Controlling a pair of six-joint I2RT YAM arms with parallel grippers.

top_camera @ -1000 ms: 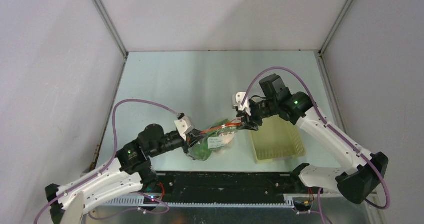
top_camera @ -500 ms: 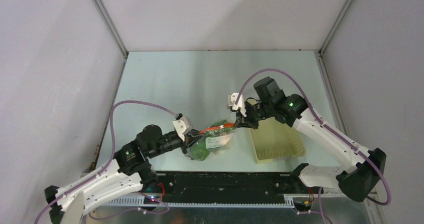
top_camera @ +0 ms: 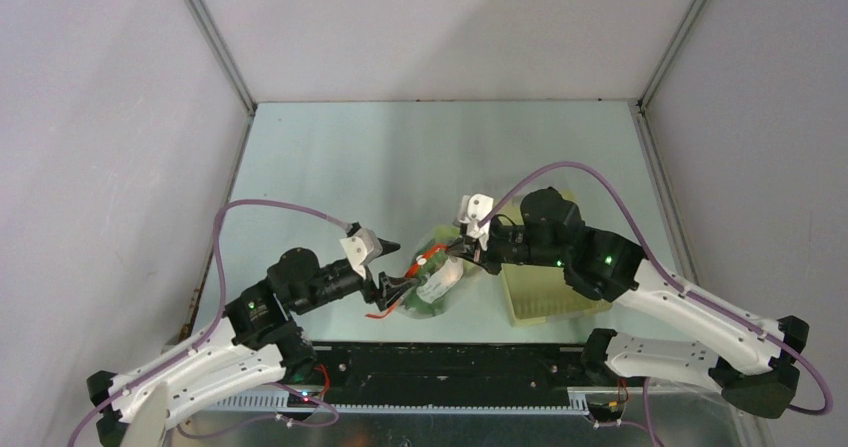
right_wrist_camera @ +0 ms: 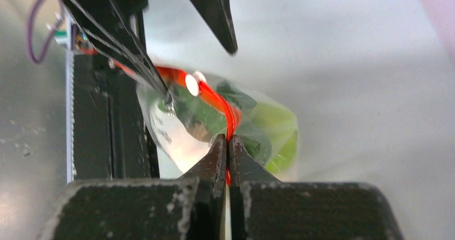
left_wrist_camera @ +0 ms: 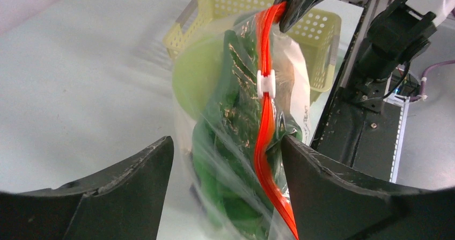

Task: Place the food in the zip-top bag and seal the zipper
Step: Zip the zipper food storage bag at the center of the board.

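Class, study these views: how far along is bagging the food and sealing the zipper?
Done: green produce sits inside the clear crinkly plastic bag. In hand: the right gripper pinches one end of the orange-red zipper strip; the left gripper is open astride the bag. Left: the small white slider tab sits mid-strip, so sealing looks unfinished.

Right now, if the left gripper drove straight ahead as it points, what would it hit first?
Probably the clear crinkly plastic bag, at its orange-red zipper strip, just ahead between its open jaws.
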